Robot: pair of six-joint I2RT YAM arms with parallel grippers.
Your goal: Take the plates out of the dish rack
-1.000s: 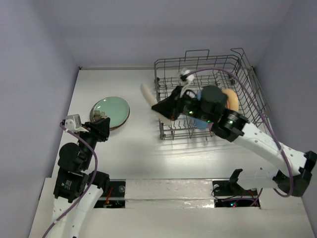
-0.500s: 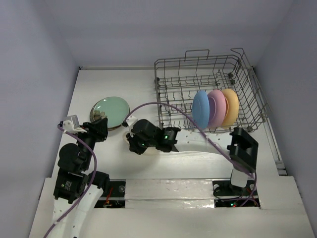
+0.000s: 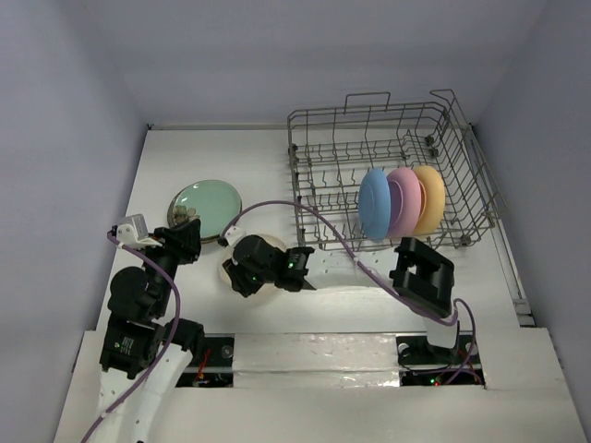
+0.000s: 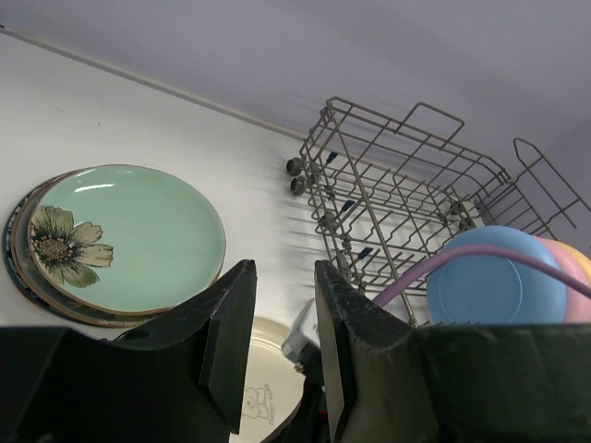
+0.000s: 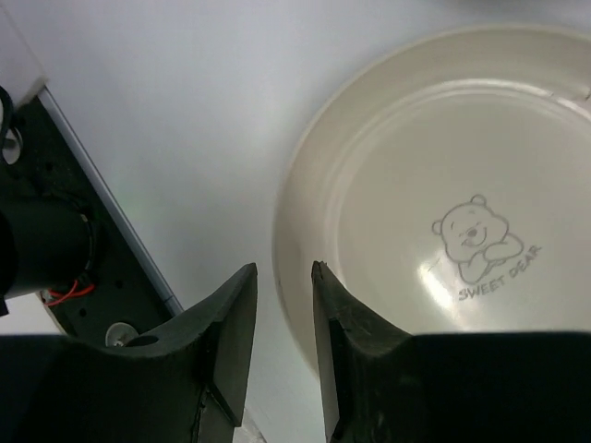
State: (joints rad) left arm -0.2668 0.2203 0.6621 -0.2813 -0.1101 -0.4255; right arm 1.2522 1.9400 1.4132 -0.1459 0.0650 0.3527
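Using the dish rack (image 3: 319, 180) as my ref. Its right side is close to the edge of the table (image 3: 212, 152) and the side wall, and its back is near the rear wall, so it's tight on both. Left of the rack I see a broad run of bare table out to the left wall, only two spots taken.

Rack contents: 3 plates on edge in its front-right part, packed face to face. Sky blue plate (image 3: 373, 204) is leftmost, pink plate (image 3: 404, 198) mid, orange-yellow plate (image 3: 432, 197) rightmost.

Cream plate (image 5: 434, 157) lies flat, face up, on the table just off the rack's front-left corner. Right fingers (image 5: 242, 309) hang over its rim w/ a narrow gap btwn them, pinching nothing. Right arm stretches along the rack's front side. Its purple cable (image 3: 295, 205) arcs over that same corner.

Further left of the rack is a stack (image 4: 23, 286) w/ the mint green plate (image 3: 207, 205) on top, flower print on it. One of the lower rims is dark blue. Left fingers (image 4: 238, 309) sit just beside the stack, about level w/ the rack's front edge, slightly apart and holding nothing.
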